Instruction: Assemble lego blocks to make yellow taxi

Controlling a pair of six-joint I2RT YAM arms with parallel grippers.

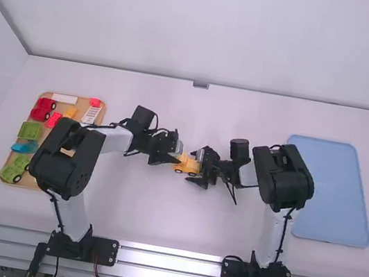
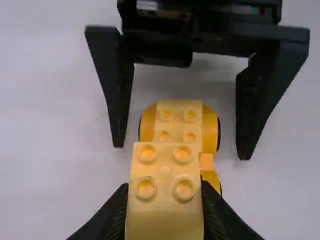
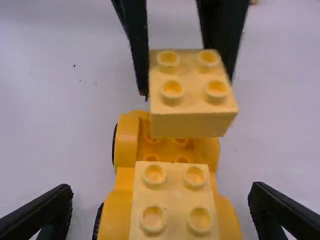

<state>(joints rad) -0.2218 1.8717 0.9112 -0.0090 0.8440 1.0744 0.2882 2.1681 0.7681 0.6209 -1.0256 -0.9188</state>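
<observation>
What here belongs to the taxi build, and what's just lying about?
Taxi build:
- wheeled yellow base
- yellow block on it
- yellow block in the left gripper

Apparently lying about:
- red wheeled piece
- green wheeled piece
- blue piece

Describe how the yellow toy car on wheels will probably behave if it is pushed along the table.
The yellow toy car would probably roll, as it has round black wheels. Its moulded body looks stiff and should hardly bend. The block on one end may ride along, since it looks seated.
</observation>
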